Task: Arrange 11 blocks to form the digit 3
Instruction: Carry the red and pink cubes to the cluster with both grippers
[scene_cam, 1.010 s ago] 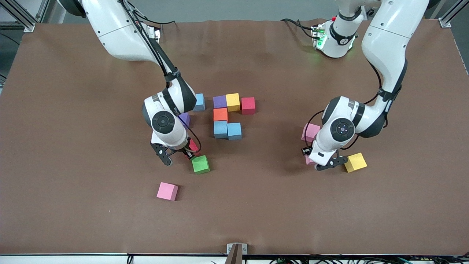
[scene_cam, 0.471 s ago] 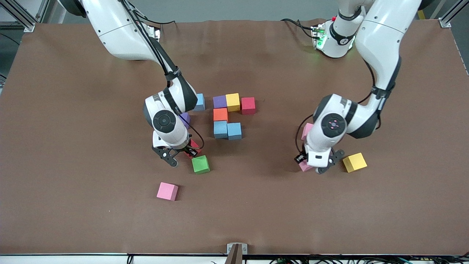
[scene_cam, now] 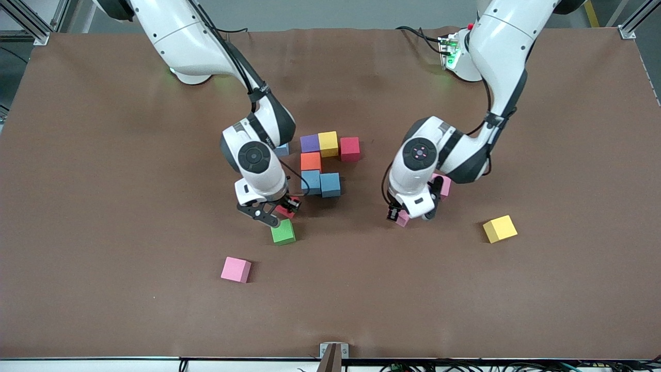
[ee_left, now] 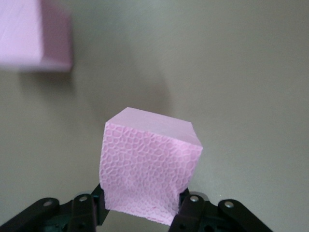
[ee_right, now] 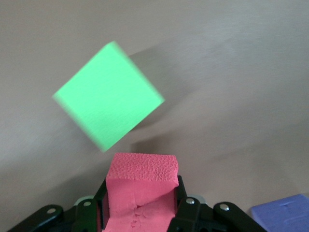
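Two loaded grippers, green block (scene_cam: 283, 232) under right gripper (scene_cam: 279, 211)

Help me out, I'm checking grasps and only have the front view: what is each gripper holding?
Observer: The left gripper is shut on a pink block, seen in the left wrist view.
Operator: And the right one?
Observer: The right gripper is shut on a red block, over the table beside the green block.
Operator: Is the red block squashed?
Observer: Its face between the fingers looks creased in the right wrist view.
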Robot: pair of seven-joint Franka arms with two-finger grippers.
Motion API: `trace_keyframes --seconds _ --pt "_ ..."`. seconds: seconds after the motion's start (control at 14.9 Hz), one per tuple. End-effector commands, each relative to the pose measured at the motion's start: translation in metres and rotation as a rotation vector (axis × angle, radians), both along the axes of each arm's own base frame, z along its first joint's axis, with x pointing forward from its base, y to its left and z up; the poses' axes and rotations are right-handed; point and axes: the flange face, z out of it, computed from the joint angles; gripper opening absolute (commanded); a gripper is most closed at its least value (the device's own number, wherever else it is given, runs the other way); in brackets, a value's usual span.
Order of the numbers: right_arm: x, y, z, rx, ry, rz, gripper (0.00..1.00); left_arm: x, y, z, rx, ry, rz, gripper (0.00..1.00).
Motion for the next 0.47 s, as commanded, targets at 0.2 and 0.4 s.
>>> trace_keyframes --seconds 0.2,0.4 --pt "0.006 0.014 0.023 0.015 -0.050 0.257 0.20 -0.011 -0.045 -0.012 -0.024 0.003 0.376 0.37" --pt "0.009 0.021 0.022 0.015 -0.060 0.296 0.20 -0.014 -0.066 -0.018 -0.045 0.015 0.462 0.37"
